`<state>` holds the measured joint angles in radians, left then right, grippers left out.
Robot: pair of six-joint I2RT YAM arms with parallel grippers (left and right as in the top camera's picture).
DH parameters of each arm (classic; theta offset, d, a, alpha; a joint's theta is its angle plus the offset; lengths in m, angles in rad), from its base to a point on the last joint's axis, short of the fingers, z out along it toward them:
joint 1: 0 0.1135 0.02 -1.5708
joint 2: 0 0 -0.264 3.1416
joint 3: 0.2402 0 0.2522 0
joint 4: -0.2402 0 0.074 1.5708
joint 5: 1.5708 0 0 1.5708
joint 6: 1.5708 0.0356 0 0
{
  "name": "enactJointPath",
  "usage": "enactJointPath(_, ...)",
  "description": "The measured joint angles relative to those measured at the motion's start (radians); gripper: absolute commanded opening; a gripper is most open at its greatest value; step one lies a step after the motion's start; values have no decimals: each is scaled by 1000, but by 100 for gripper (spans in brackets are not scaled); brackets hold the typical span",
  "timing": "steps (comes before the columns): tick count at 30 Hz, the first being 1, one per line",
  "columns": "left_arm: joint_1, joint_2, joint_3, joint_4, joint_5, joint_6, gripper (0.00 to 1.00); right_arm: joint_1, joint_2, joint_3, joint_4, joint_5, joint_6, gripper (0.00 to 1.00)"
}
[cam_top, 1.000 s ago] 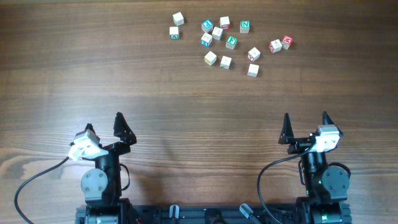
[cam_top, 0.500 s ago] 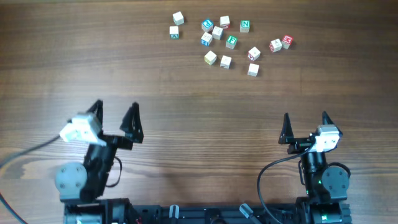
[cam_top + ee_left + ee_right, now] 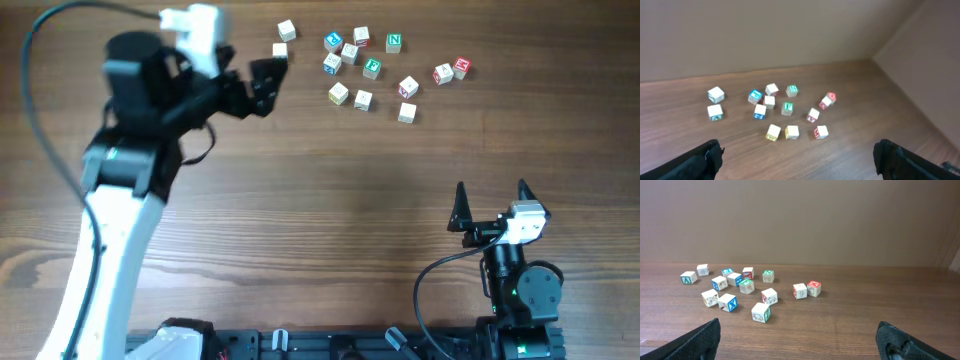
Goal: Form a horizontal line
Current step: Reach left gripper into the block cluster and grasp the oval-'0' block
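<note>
Several small letter cubes lie scattered at the table's far side, not in a line. The nearest ones are a pale cube [image 3: 338,93], a second [image 3: 362,99] beside it and a third [image 3: 406,112] further right; they also show in the left wrist view [image 3: 773,132] [image 3: 791,132] [image 3: 821,131]. My left gripper [image 3: 262,88] is open and empty, raised just left of the cluster, with the cubes ahead of its fingers [image 3: 800,155]. My right gripper [image 3: 490,205] is open and empty near the front, far from the cubes [image 3: 799,330].
Cubes with green [image 3: 394,42], blue [image 3: 333,41] and red [image 3: 461,67] letters lie among the cluster. Two cubes [image 3: 286,30] [image 3: 280,50] sit apart at its left, close to the left gripper. Bare wood lies between the cluster and the right arm.
My left arm has swung up from the front left to the far side, beside the cluster's left end. The right arm and the cubes have not moved.
</note>
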<state>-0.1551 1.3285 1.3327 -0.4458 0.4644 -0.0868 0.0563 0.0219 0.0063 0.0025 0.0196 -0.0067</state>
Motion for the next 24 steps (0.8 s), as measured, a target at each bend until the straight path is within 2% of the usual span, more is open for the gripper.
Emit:
enactJointPath(5,-82,179,45,43,-108,74,100,0,0,0,0,0,0,100)
enactJointPath(10,-156,388,47,206,-153,147,100,0,0,0,0,0,0,100)
enactJointPath(14,-232,506,47,259,-227,240,100,0,0,0,0,0,0,100)
enactJointPath(18,-264,604,48,277,-245,267,100,0,0,0,0,0,0,100)
enactJointPath(24,-250,726,49,420,-259,270,100,0,0,0,0,0,0,100)
